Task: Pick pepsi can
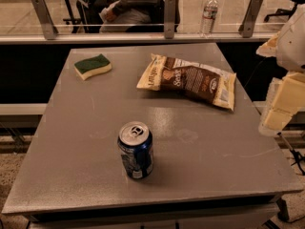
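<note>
The pepsi can stands upright on the grey table, near the front and a little left of centre. It is dark blue with a silver top and pull tab, and has a white label patch near its base. My gripper shows at the right edge of the camera view as pale cream blocks below a white arm part. It hangs beside the table's right side, well to the right of the can, and is not touching it.
A brown and yellow snack bag lies at the back right of the table. A green and yellow sponge lies at the back left. A clear water bottle stands on the ledge behind, by a glass railing. A seated person is beyond it.
</note>
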Controlling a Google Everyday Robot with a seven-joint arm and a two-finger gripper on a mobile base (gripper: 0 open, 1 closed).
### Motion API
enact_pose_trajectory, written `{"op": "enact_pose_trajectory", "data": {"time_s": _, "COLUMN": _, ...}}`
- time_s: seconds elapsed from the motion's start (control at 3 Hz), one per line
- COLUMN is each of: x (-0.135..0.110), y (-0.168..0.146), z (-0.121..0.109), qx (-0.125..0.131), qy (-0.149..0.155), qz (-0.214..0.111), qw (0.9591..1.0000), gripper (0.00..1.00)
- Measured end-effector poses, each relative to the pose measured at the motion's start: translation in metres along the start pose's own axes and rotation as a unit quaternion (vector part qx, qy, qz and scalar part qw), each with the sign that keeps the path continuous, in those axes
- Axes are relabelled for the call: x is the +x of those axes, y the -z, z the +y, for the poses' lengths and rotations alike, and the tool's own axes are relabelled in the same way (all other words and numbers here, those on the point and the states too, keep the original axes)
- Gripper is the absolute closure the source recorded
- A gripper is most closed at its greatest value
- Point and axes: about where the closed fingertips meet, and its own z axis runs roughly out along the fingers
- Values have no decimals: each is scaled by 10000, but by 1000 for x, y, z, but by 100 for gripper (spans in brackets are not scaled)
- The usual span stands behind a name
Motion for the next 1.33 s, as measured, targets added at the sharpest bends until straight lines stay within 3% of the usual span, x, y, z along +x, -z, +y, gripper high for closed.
{"op": "enact_pose_trajectory", "data": {"time_s": 0.33, "x": 0, "y": 0, "z": 0, "qx": 1, "qy": 0, "qz": 0, "qw": 10000, "gripper": 0}}
{"op": "enact_pose_trajectory", "data": {"time_s": 0.67, "x": -12, "y": -2, "z": 4, "qx": -67, "qy": 70, "qz": -215, "qw": 9997, "gripper": 0}}
{"op": "enact_pose_trajectory", "data": {"time_s": 1.0, "x": -42, "y": -12, "z": 20, "qx": -258, "qy": 267, "qz": -794, "qw": 9962, "gripper": 0}}
{"op": "enact_pose_trajectory", "data": {"time_s": 1.33, "x": -80, "y": -23, "z": 42, "qx": -445, "qy": 525, "qz": -1389, "qw": 9879, "gripper": 0}}
